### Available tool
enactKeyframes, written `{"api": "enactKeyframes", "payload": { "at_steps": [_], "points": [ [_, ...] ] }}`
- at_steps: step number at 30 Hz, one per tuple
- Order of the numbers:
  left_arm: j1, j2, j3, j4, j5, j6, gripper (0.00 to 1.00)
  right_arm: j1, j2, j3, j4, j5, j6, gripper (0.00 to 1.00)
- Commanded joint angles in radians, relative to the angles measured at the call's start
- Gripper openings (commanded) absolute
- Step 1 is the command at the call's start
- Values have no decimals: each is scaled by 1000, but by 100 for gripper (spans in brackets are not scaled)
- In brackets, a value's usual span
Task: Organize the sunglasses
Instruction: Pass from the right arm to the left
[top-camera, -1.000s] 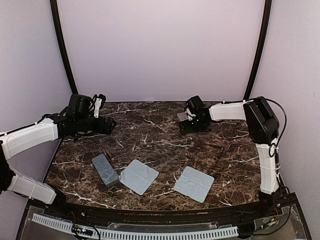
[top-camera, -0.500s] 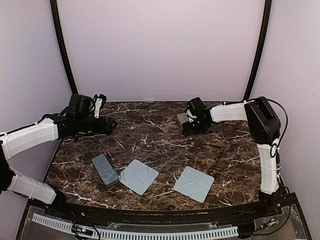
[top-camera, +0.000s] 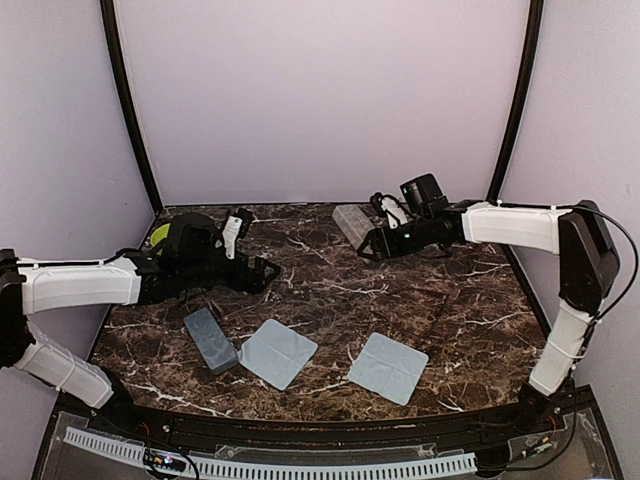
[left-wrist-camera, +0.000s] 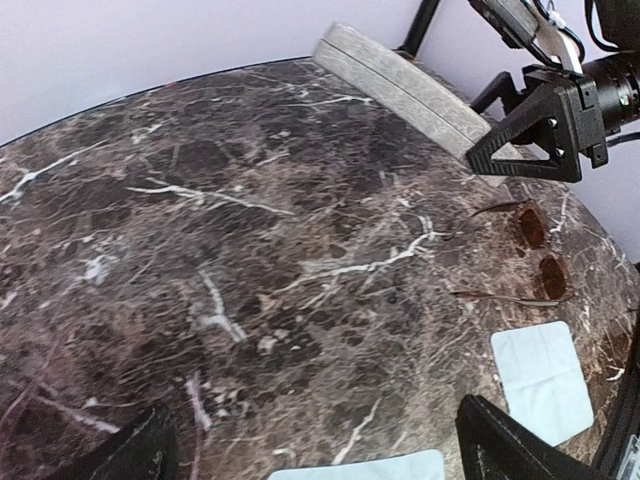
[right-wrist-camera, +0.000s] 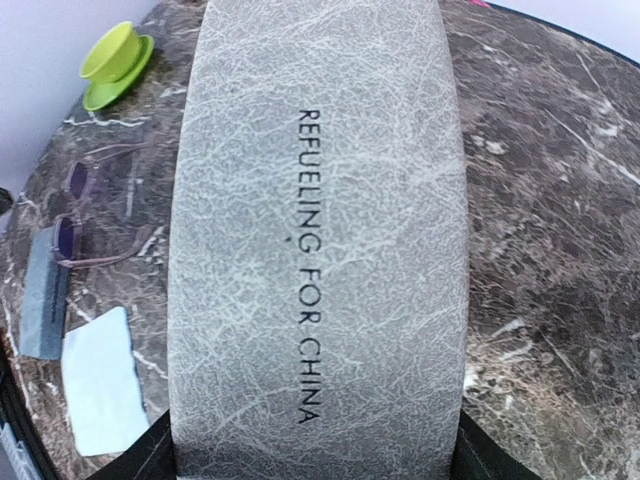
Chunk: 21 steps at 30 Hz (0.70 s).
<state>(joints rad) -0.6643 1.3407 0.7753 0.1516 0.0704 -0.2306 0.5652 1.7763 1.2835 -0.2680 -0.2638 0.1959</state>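
Note:
One pair of sunglasses, thin-framed with brownish lenses, lies on the marble below my right gripper. Another pair of sunglasses shows in the right wrist view, between a green cup and the lying grey case. My right gripper is shut on a second grey case and holds it tilted above the table's back. That case fills the right wrist view. My left gripper hovers open over bare marble left of centre, holding nothing.
A grey case lies at the front left. Two pale blue cloths lie flat near the front edge. A green cup on a saucer stands at the far left. Walls close the table in.
My right gripper has closed on the grey case and lifted it off the table, the arm swinging up. The left arm has reached rightward toward the table's centre, still open.

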Motion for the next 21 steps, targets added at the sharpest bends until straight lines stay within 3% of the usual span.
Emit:
{"api": "enactKeyframes", "payload": {
  "at_steps": [1,6,12,21],
  "points": [
    [-69,61,7,189,42,-39,99,31,-70,-36,77,-162,-22,34],
    [-113,126,33,289,101,-64,99,73,-100,-46,73,-235,-50,33],
    [-116,133,-60,493,203,-64,99,117,-137,-56,52,-270,-95,33],
    [-112,112,-136,667,330,-30,99,131,-207,-110,124,-382,-84,32]
  ]
}}
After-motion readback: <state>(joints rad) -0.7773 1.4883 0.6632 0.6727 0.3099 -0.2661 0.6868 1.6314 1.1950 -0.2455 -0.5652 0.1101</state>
